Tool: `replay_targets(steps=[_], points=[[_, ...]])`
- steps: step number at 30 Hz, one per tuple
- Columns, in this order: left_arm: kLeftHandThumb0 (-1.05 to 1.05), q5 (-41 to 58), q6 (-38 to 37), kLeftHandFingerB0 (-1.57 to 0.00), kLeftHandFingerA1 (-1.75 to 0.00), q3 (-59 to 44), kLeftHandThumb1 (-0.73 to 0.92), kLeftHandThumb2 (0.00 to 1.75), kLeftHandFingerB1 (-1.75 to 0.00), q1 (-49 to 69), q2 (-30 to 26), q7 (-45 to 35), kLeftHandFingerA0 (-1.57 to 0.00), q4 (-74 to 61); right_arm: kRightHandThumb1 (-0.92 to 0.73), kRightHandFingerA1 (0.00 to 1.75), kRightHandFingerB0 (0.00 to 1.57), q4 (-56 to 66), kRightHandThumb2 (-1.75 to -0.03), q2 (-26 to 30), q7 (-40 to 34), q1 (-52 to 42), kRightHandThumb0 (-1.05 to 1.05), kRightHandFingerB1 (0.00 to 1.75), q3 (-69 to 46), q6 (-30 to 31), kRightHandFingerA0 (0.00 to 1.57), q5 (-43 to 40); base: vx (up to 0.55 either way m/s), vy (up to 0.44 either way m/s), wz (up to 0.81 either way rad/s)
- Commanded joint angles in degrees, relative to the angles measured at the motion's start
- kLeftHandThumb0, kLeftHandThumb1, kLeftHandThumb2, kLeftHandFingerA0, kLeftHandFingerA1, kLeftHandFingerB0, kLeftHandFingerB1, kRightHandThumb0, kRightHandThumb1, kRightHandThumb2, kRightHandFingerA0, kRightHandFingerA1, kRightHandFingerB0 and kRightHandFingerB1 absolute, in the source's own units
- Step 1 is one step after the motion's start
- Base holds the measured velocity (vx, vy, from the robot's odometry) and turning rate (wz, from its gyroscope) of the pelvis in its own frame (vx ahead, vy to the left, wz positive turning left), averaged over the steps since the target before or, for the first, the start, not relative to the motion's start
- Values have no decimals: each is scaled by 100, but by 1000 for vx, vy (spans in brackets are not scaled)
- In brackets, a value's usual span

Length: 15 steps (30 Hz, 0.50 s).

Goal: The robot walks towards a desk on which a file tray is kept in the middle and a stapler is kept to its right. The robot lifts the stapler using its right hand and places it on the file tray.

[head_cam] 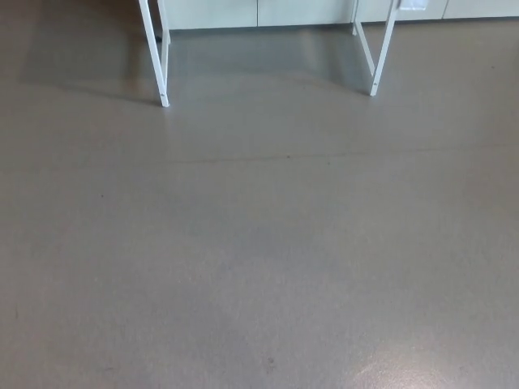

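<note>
Neither the left hand nor the right hand shows, so whether either is released or clenched cannot be told. Smooth grey floor (259, 259) fills most of the frame. A thin white metal leg (159, 73) stands at the upper left and a matching leg (382, 57) at the upper right. They probably belong to the desk, and pale panels (300, 11) run behind them along the top edge. The desktop, stapler and file tray are out of frame. The task looks barely begun: approach, lift and placing all remain.
</note>
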State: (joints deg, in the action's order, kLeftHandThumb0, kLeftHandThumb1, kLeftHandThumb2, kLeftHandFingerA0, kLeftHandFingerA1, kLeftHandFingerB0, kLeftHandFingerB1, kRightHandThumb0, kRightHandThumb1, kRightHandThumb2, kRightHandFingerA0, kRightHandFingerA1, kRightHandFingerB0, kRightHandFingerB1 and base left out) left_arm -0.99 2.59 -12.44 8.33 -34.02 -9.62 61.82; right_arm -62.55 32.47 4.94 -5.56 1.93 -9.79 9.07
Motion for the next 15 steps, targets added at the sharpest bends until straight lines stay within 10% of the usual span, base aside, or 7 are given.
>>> replay_targets(steps=[1, 9, 10, 11, 15], points=[[-28, 117, -211, -8, -54, -68, 64, 114, -52, 31, -119, -265, -9, -2, -50, 23, 0, -285, -88, 129, 82, 102, -71, 22, 15, -570, 0, 91, 0, 0, 0], [-27, 16, -354, -9, -54, -7, 63, 113, -52, -36, -124, -214, -10, 182, -51, 18, 3, -298, -87, 157, 304, 121, -77, 15, -25, -524, 0, 45, 0, 0, 0], [-50, 0, -370, -23, -44, 11, 89, 69, -38, -44, -129, -213, -22, 199, -49, 21, 1, -307, -87, 152, 304, 118, -73, 18, -31, -553, 0, 42, 0, 0, 0], [-28, -8, -342, -10, -54, 26, 63, 113, -52, -56, -139, -226, -11, 196, -49, 21, 2, -342, -86, 150, 278, 141, -73, 18, -23, -558, 0, 59, 0, 0, 0], [-28, 94, -283, -7, -54, -47, 65, 114, -52, -147, -133, -293, -9, 241, -49, 25, 0, -415, -87, 125, 87, 221, -71, 23, 29, -640, 0, 149, 0, 0, 0]])
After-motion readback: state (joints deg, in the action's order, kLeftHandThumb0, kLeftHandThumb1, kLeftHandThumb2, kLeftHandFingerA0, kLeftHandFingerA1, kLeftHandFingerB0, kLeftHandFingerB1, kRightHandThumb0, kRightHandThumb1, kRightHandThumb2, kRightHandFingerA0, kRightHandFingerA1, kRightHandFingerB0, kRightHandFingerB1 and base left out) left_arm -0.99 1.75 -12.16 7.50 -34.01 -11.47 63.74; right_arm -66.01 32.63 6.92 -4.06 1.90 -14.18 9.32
